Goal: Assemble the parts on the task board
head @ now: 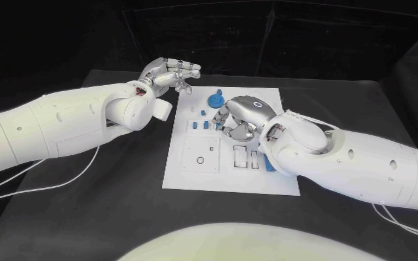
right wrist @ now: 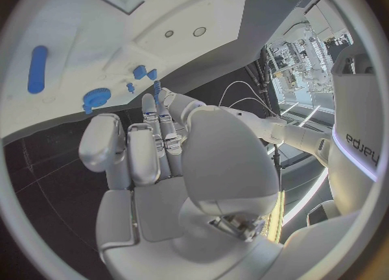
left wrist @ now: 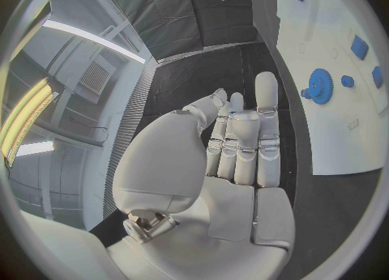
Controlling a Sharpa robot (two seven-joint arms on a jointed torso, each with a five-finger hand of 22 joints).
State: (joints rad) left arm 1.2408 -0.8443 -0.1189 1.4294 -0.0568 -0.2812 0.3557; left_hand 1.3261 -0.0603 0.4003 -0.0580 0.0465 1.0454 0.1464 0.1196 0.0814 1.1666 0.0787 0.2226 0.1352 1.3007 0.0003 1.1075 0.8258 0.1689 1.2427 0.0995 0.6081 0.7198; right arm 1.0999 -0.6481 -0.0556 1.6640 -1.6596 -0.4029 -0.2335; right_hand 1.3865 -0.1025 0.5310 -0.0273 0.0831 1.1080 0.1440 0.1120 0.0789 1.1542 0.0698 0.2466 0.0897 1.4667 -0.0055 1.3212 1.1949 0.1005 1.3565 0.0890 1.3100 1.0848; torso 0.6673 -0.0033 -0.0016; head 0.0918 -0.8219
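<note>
The right hand (head: 237,119) hovers low over the middle of the white task board (head: 196,176), fingers curled downward above a cluster of small blue parts (head: 202,125); in the right wrist view a thin blue pin (right wrist: 156,89) sits at its fingertips, though I cannot tell whether it is pinched. The left hand (head: 171,72) is raised off the board's far left corner, over the black table (head: 96,212), fingers loosely apart and holding nothing. A blue gear (head: 214,99) lies on the board just beyond the right hand. A longer blue piece (head: 270,165) lies near the board's right edge, beside the right wrist
</note>
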